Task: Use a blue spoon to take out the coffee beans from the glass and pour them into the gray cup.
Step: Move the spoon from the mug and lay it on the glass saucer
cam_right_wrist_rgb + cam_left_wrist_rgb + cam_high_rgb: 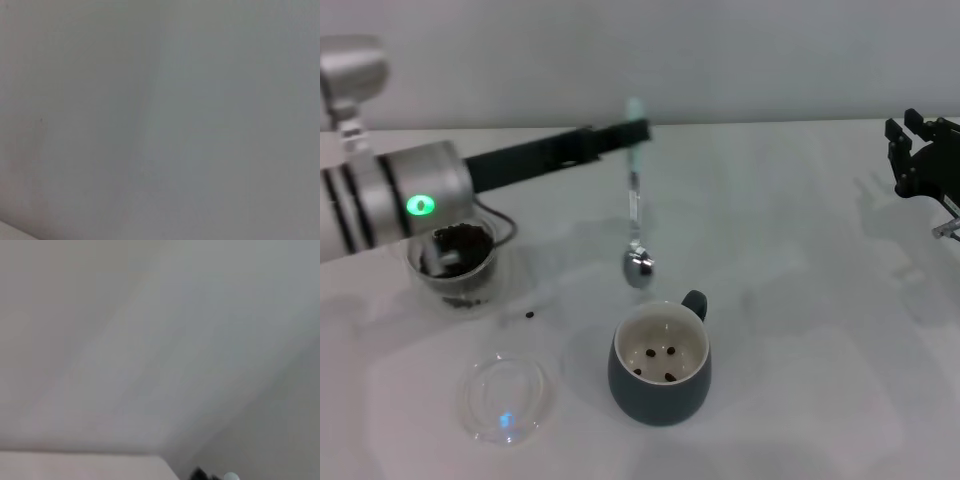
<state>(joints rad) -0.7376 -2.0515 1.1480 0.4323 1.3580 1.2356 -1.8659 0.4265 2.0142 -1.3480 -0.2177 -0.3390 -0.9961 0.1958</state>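
Gray cup [659, 372] below blue spoon [636, 215] hanging from left tool [638, 131].

almost the whole left wrist view is a plain pale grey surface with soft shading and no detail. a lighter, slightly pinkish strip [75, 467] runs along one edge. beside its end sit a small dark shape [200, 474] and a tiny pale rounded spot [231, 476], too small to identify.
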